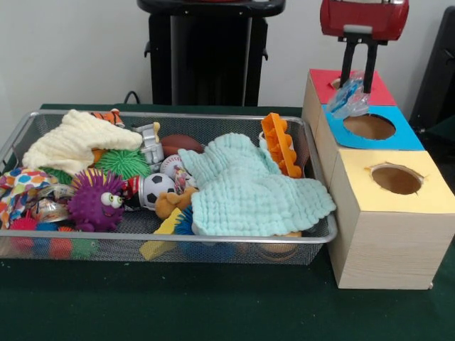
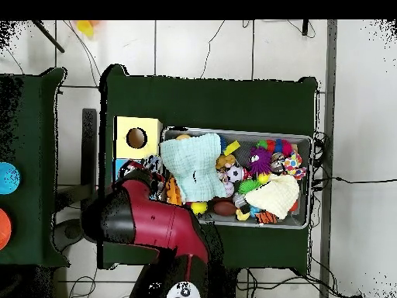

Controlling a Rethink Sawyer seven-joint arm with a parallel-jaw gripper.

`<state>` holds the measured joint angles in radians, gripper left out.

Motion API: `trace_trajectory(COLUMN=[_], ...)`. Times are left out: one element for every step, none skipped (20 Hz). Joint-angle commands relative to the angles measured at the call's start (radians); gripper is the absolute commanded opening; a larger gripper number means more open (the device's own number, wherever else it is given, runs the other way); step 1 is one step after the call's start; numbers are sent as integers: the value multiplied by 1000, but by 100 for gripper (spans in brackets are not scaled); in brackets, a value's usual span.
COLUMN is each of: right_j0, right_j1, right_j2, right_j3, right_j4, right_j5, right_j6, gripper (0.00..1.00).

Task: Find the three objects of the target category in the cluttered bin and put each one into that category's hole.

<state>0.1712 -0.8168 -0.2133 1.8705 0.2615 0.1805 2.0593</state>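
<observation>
Gripper (image 1: 357, 82): clenched on a clear crinkled plastic item (image 1: 347, 99), hanging over the blue box's far corner, just beside the hole (image 1: 369, 126). Bin (image 1: 213, 118), beside the boxes: mint cloth (image 1: 245, 186), cream cloth (image 1: 75, 142), purple spiky ball (image 1: 95, 199), soccer ball (image 1: 156, 187), orange toy (image 1: 279, 143). Yellow box (image 1: 387, 227) nearest the camera; red box (image 1: 321, 82) behind the blue.
</observation>
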Motion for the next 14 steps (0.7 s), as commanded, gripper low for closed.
trace_trajectory(right_j0=[-11, -14, -14, -14, -11, -6, -1, 8, 19, 28, 40, 54, 68, 80], right_j1=[69, 67, 67, 67, 69, 70, 71, 74, 77, 79, 82, 86, 89, 91], right_j2=[33, 37, 40, 42, 46, 48, 51, 49, 47, 47, 42, 40, 35, 35], right_j3=[-34, -31, -26, -21, -15, -11, -6, -3, 0, 3, 5, 10, 12, 19], right_j4=[46, 46, 48, 49, 54, 61, 67, 76, 85, 94, 104, 116, 128, 141], right_j5=[-49, -48, -52, -56, -63, -65, -67, -68, -70, -72, -72, -77, -78, -82], right_j6=[204, 203, 206, 209, 215, 223, 230, 240, 251, 258, 267, 277, 284, 291], gripper=[0, 0, 0, 0, 0, 0, 0, 0, 0, 0, 0, 0, 0, 0])
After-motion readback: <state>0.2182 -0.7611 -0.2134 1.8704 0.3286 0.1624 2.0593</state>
